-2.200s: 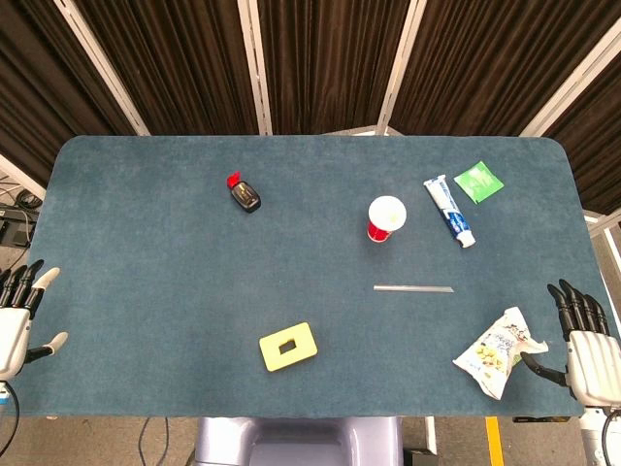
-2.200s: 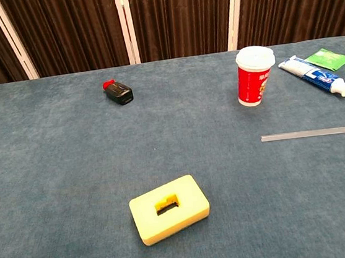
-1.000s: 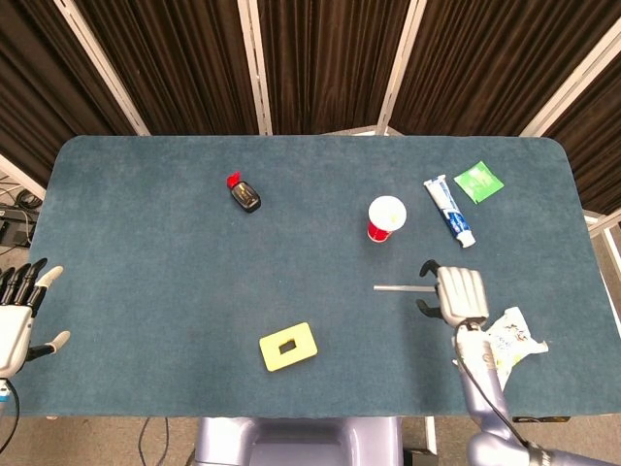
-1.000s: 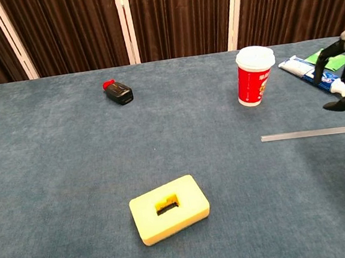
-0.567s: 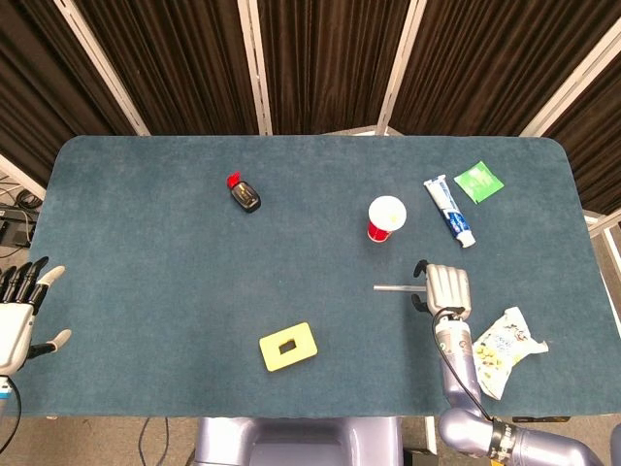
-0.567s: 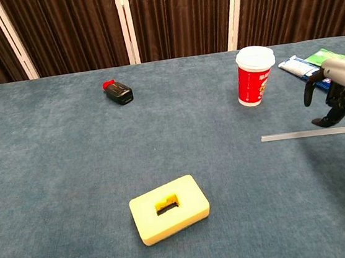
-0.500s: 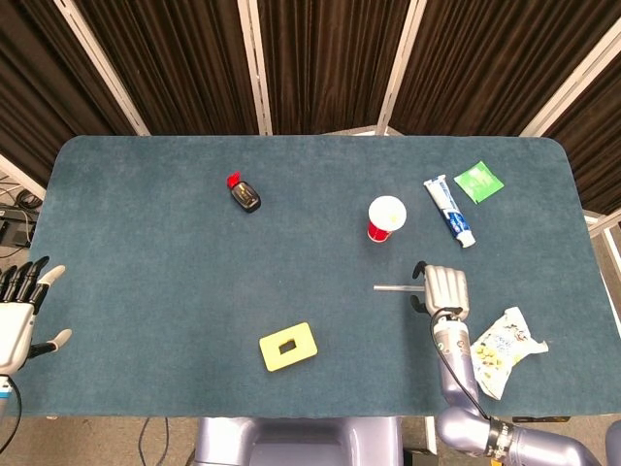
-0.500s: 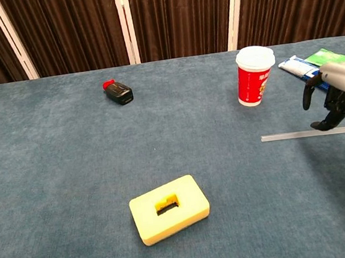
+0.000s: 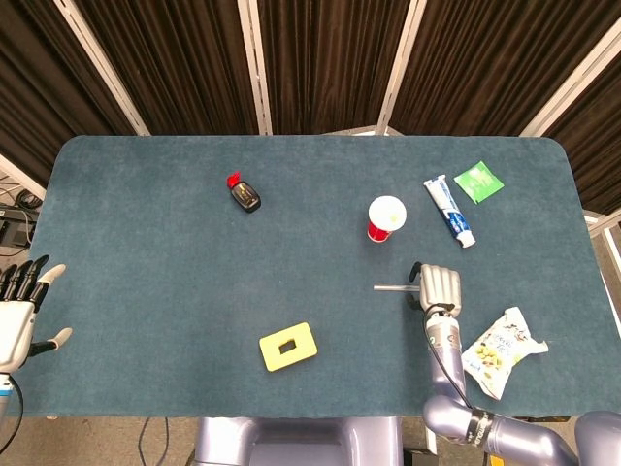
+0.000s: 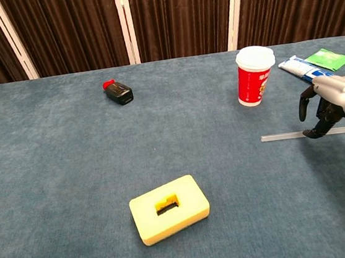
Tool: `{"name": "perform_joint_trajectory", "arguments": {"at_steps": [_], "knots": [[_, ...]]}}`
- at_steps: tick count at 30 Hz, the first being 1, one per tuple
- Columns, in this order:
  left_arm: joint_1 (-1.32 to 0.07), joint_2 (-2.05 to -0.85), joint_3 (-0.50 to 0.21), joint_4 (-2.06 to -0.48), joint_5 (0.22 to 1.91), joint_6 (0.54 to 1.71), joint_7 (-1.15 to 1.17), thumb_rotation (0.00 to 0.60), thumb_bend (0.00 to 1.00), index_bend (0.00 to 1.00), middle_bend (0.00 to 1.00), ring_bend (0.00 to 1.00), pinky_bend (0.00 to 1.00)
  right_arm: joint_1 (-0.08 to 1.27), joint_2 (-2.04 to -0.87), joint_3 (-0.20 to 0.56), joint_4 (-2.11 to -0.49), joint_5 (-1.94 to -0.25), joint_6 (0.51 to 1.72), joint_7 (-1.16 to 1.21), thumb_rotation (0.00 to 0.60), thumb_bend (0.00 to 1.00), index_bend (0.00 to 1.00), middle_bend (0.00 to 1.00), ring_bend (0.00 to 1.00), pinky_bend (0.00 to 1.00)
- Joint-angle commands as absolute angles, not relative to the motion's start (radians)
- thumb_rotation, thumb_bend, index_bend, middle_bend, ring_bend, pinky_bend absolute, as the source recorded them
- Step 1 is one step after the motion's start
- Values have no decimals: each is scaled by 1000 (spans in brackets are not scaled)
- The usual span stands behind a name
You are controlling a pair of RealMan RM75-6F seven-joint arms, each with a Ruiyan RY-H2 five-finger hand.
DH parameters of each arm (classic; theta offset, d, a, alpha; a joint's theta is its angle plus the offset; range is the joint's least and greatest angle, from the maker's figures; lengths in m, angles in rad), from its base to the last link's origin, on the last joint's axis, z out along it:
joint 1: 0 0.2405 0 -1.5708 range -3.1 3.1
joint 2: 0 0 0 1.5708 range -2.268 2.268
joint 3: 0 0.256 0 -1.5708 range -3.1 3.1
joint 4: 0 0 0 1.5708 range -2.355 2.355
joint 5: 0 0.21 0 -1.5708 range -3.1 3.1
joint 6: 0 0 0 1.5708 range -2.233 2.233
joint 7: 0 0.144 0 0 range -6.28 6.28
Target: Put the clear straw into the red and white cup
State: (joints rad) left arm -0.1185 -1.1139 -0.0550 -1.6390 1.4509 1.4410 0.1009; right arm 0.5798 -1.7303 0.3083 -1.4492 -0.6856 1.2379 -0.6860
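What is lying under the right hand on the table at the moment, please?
The clear straw lies flat on the table beneath the right hand. In the head view only its left end shows; the hand covers the rest. Whether the fingertips touch it is unclear.

Both hands look like a mix of pale shell and black parts: the right hand (image 9: 440, 287) has a pale metallic back with ridged knuckle segments, and the chest view shows its dark fingers (image 10: 307, 99) sticking out from the light casing. It sits on a slim silver-grey wrist that widens into a glossy lavender-grey arm with a black ring around it. The left hand (image 9: 16, 316) has black fingers with whitish tips and a white palm shell.
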Motion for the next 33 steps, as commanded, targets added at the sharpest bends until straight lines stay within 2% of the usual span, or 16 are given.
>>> {"name": "perform_joint_trajectory", "arguments": {"at_steps": [1,8,14,33], "knots": [[-119,-1113,-56,-1640,1449,1439,101,600,183,153,0,0,0,589,-1747,314,-1424,-680,1232,-676,600,276,502,1000,966,799],[-121,-1112,-57,-1644,1444,1436,105,600,183,154,0,0,0,599,-1765,326,-1380,-666,1218,-664,600,281,502,1000,966,799],[-123,-1113,-58,-1647,1440,1435,112,600,183,154,0,0,0,605,-1773,328,-1352,-651,1201,-662,600,323,511,1000,966,799],[-123,-1112,-57,-1648,1440,1435,112,600,183,154,0,0,0,612,-1789,319,-1327,-625,1183,-671,600,325,511,1000,966,799]]}}
